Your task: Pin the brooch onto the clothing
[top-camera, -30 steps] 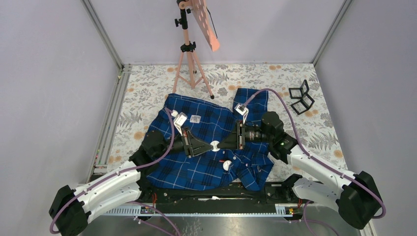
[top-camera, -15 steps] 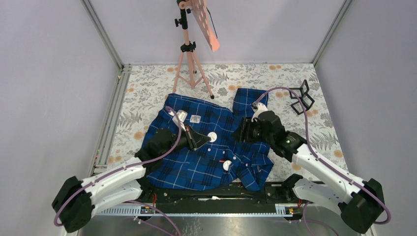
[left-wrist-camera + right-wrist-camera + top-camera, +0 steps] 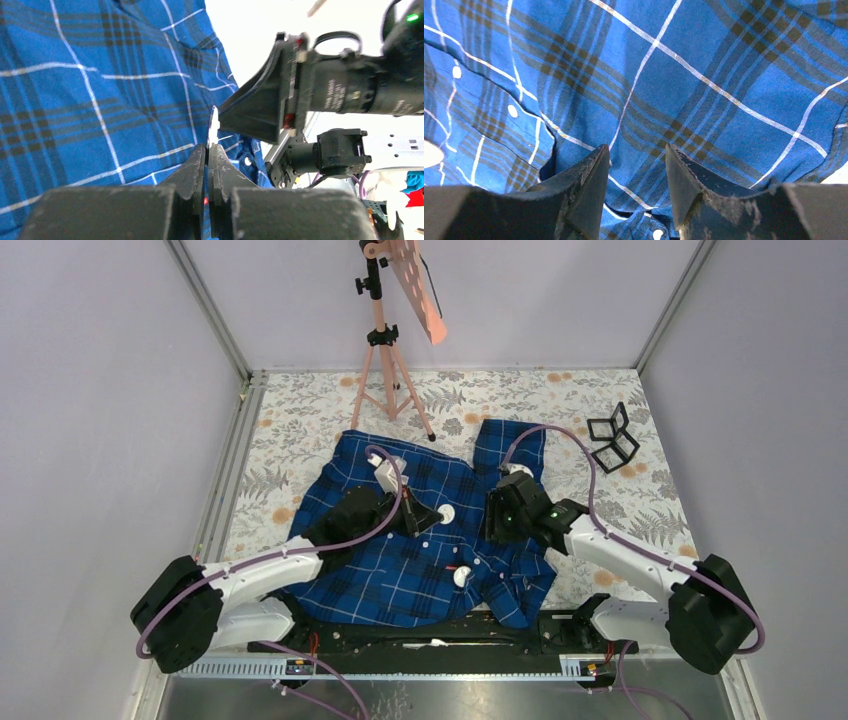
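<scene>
Left jaws pinch brooch — right jaws parted above shirt.

The clothing is soft woven cloth, matt, its plaid weave clear in both wrist views, with small smooth white buttons. The brooch looks like smooth white plastic. The left gripper and right gripper are matt black plastic, grainy and scuffed at the edges. The desk has a matt floral print. At 12 o'clock, the stand has satin pink tubes and black plastic knobs.
</scene>
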Tool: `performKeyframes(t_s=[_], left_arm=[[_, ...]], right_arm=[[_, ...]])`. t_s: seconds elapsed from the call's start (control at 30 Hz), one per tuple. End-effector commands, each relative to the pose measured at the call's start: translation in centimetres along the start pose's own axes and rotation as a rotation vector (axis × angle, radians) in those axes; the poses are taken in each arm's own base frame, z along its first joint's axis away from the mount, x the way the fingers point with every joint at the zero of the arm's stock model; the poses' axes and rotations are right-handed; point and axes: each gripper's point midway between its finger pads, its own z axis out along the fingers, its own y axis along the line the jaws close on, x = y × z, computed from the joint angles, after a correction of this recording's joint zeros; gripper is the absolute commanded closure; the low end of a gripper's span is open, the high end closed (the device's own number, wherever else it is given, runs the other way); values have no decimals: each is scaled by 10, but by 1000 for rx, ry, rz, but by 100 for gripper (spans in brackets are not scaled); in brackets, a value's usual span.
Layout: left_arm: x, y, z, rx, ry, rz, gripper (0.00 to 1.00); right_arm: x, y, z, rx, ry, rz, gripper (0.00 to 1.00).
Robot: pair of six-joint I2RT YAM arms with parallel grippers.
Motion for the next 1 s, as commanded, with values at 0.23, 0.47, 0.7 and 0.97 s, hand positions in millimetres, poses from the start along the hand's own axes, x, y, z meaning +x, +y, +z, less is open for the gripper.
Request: performKeyframes(t_s=[0.23, 0.47, 0.7, 0.97], left_arm=[[-26, -20, 12, 28, -63, 74, 100], [-25, -21, 12, 25, -56, 82, 100], [-22, -15, 4, 5, -63, 82, 100], [-9, -8, -2, -9, -51, 64, 100]], right_arm=[[5, 14, 16, -15, 36, 4, 55], [-12, 5, 16, 58, -14, -31, 100], [-52, -8, 3, 154, -130, -89, 100], [-44, 9, -5, 64, -82, -69, 56]])
